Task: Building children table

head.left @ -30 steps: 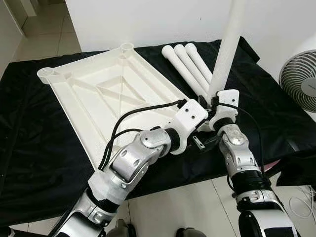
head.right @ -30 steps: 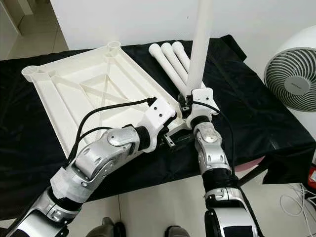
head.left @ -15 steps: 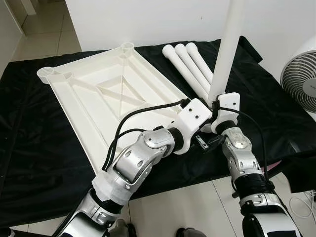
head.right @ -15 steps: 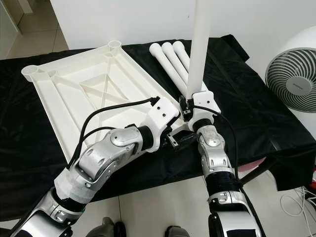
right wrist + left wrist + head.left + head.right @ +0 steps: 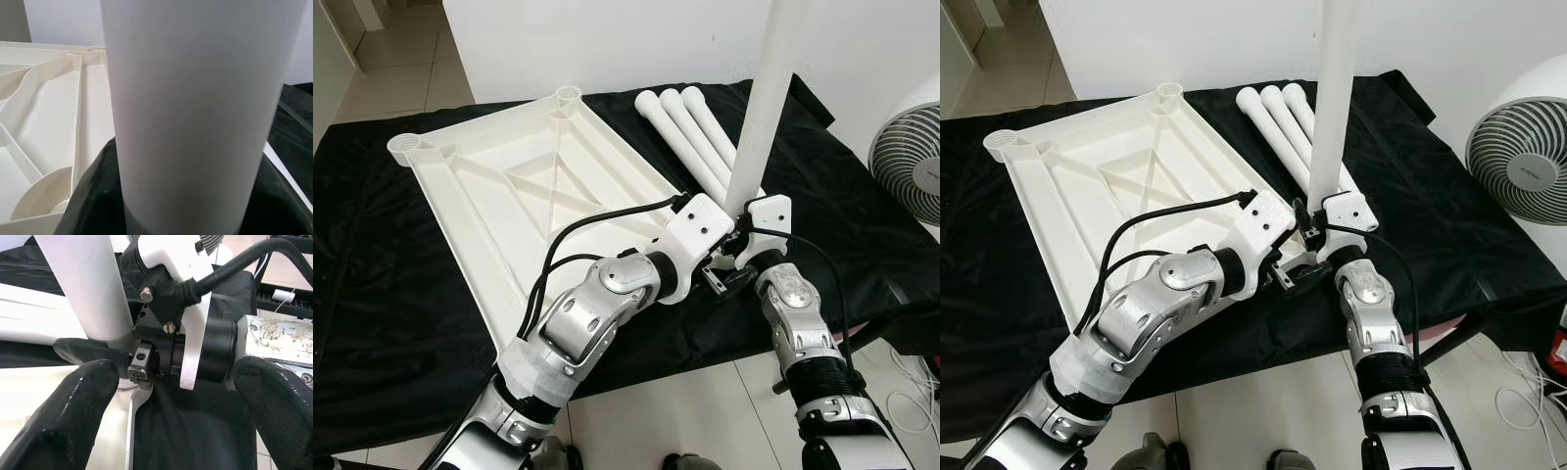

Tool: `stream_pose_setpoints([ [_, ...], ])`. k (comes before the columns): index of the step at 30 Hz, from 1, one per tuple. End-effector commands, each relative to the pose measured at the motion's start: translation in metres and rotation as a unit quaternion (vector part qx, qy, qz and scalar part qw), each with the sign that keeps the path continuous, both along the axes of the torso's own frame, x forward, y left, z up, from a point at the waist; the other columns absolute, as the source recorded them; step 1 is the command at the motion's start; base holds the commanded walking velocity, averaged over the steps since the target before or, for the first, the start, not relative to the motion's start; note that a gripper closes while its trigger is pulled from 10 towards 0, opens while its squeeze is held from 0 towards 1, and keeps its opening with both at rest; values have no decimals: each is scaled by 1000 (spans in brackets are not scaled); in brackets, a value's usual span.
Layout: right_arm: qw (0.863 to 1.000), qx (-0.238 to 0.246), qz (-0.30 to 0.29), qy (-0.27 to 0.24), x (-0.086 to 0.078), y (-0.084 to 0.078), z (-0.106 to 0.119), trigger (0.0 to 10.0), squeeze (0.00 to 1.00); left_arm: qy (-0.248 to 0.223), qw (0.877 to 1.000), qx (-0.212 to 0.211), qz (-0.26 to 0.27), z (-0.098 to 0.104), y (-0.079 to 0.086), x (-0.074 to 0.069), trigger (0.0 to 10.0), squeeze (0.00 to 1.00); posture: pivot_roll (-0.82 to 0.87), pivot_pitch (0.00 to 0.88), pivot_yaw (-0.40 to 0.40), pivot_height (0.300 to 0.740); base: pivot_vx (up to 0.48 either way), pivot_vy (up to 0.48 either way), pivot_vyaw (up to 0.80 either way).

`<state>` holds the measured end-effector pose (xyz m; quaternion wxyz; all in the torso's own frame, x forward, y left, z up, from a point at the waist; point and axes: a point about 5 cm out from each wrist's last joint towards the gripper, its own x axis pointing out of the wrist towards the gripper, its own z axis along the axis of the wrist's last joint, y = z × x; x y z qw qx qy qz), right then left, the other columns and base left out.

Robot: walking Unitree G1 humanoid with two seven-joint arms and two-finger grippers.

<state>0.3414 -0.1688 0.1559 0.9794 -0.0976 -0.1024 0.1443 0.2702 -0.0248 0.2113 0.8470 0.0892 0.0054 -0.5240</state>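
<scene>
A white table top point(image 5: 509, 186) lies upside down on the black cloth point(image 5: 372, 294). My right gripper point(image 5: 736, 217) is shut on a white table leg point(image 5: 759, 108) and holds it upright at the top's near right corner. In the right wrist view the leg point(image 5: 195, 98) stands close in front, with the top's ribbed underside point(image 5: 49, 107) beside it. My left gripper point(image 5: 720, 274) is open just below, its fingers point(image 5: 73, 416) spread on either side of the right wrist. Three more white legs point(image 5: 690, 132) lie side by side at the back right.
A white fan point(image 5: 1518, 162) stands off the table's right side. The black cloth hangs over the table's near edge above a tiled floor point(image 5: 685, 411). Corner sockets point(image 5: 406, 147) stand up at the top's far corners.
My right arm has shifted slightly right and down with the upright leg, closer to the corner. The left gripper has followed a little and stays open.
</scene>
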Motion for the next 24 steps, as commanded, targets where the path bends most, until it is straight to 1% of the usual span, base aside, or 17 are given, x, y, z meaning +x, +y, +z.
stream_pose_setpoints([
  [1, 998, -5, 18, 66, -7, 5, -29, 10000, 0, 4, 1000, 1, 14, -1, 1, 0, 10000, 0, -102, 96, 49, 740, 0, 0, 0],
  [5, 997, -8, 20, 69, -9, 4, -32, 10000, 0, 4, 1000, 2, 12, -1, 1, 0, 10000, 0, -103, 98, 52, 740, 0, 0, 0],
  [8, 996, 9, 14, 82, -11, -1, -37, 10000, 0, 3, 1000, 4, 7, -1, 0, -2, 10000, 0, -103, 103, 53, 740, 0, 0, 0],
  [14, 996, 27, 10, 87, -12, -5, -39, 10000, 0, 4, 1000, 3, 6, 0, 1, -2, 10000, 0, -102, 112, 54, 740, 0, 0, 0],
  [15, 995, 37, 10, 88, -12, -6, -40, 10000, 0, 4, 1000, 3, 7, 0, 1, -2, 10000, 0, -100, 116, 54, 740, 0, 0, 0],
  [17, 995, 45, 20, 83, -15, -6, -41, 10000, 0, 4, 1000, 3, 8, 0, 1, -2, 10000, 0, -100, 116, 54, 740, 0, 0, 0],
  [20, 996, 8, 27, 84, -19, -4, -47, 10000, 0, 5, 1000, 3, 9, 0, 2, -2, 10000, 0, -98, 120, 56, 740, 0, 0, 0],
  [24, 996, 5, 33, 85, -20, -2, -48, 10000, 0, 5, 1000, 2, 9, 1, 2, -1, 10000, 0, -97, 122, 57, 740, 0, 0, 0],
])
